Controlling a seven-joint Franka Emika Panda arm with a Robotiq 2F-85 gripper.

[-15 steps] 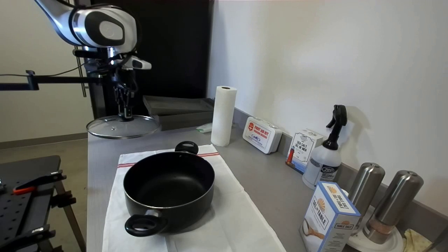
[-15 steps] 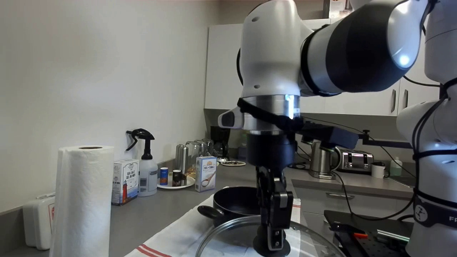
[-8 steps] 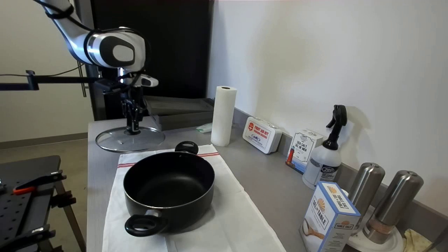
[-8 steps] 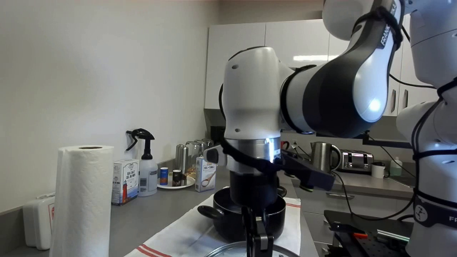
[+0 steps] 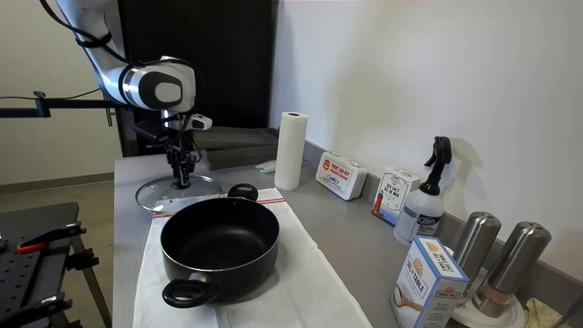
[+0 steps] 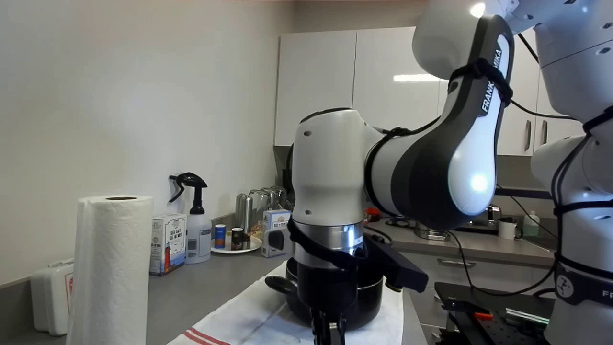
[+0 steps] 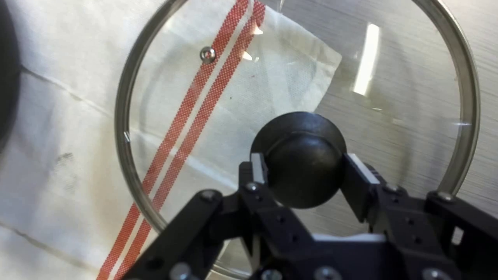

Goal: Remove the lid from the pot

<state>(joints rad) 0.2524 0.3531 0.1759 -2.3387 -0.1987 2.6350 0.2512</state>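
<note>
Holding the lid (image 7: 298, 128), the arm (image 6: 424, 177) reads "FRANK…MIKA".

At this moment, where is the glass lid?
In an exterior view, the glass lid is left of centre, beyond the black pot, its knob in the gripper; the wrist view shows it partly over the towel's striped end.

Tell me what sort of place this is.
Most likely a kitchen or kitchenette: white wall cabinets, a table salt box on the counter, and a wide black pot on a cloth.
</note>
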